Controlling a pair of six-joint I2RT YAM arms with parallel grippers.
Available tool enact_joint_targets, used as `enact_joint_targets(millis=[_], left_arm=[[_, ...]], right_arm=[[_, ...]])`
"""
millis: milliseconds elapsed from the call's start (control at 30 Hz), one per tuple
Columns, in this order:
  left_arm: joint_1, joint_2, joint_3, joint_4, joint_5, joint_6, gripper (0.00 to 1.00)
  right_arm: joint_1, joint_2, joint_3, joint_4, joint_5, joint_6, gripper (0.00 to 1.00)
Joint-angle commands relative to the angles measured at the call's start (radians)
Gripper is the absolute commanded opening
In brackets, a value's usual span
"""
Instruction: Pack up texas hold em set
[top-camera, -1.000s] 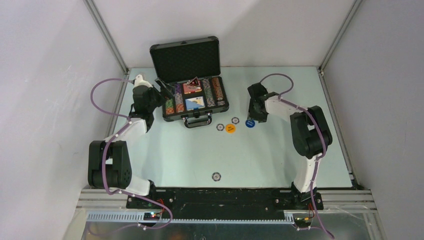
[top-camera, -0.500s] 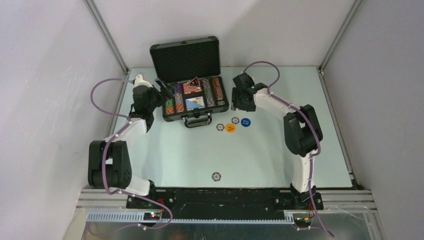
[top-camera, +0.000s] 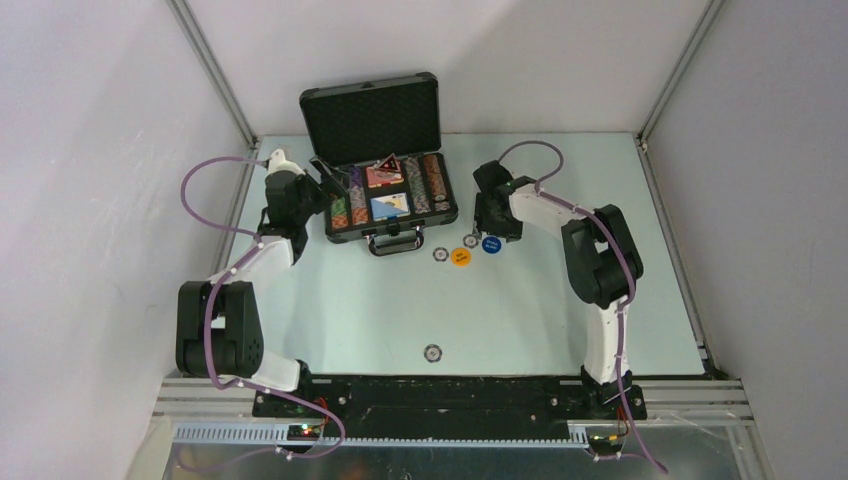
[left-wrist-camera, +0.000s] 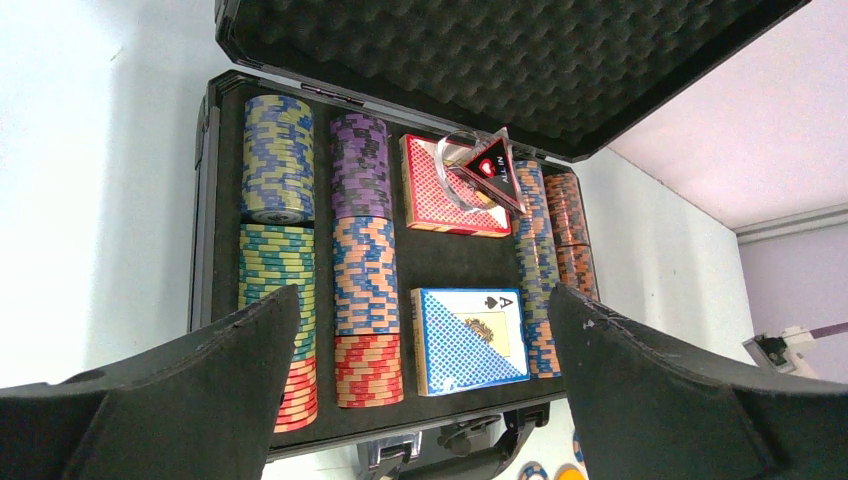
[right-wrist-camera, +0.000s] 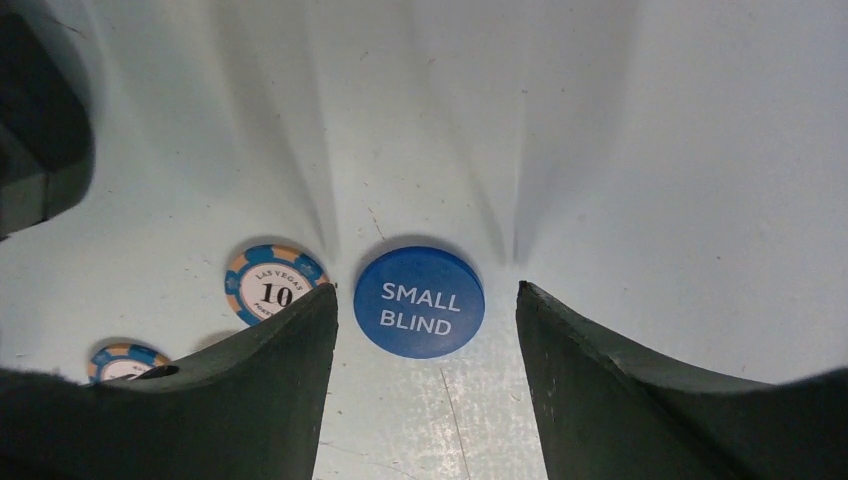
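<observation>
A lone round chip (top-camera: 432, 352) lies flat on the pale, scuffed worktop (top-camera: 340, 310), nearest my bases. Further out, my right end effector (right-wrist-camera: 425, 292) stands open, its dark fingers either side of a smooth blue disc (right-wrist-camera: 419, 302) lettered SMALL BLIND; contact cannot be confirmed. Beside it lie a striped chip (right-wrist-camera: 275, 284) marked 10, a second chip (right-wrist-camera: 118, 360) partly cut off by a finger, and an orange disc (top-camera: 461, 257).

Beyond, the black hard briefcase (left-wrist-camera: 205, 190) sits open on the worktop with its egg-crate foam lid (left-wrist-camera: 480, 50) raised. It holds ribbed chip rows (left-wrist-camera: 365, 260), a red-patterned deck (left-wrist-camera: 440, 195) under a tilted triangular marker (left-wrist-camera: 492, 165), and a blue deck (left-wrist-camera: 470, 335). My left end effector (left-wrist-camera: 422, 290) is open at the case's left side.
</observation>
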Motion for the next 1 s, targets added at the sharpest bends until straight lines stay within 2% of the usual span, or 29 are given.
enact_joint_targets(millis=[0,433,833,967], left_arm=[[0.009,0.004,0.046,0.019,0.008,-0.010,0.98],[0.010,0.005,0.045,0.018,0.009,-0.010,0.98],[0.010,0.004,0.045,0.019,0.011,-0.011,0.98],[0.010,0.005,0.044,0.018,0.011,-0.012,0.98]], right_arm=[[0.001,0.013,-0.012,0.005,0.018,0.017,0.70],[0.000,0.051,-0.002,-0.003,0.032,0.012,0.66],[0.006,0.035,0.002,-0.002,0.048,-0.006,0.51],[0.009,0.016,0.014,-0.010,0.044,-0.013,0.50]])
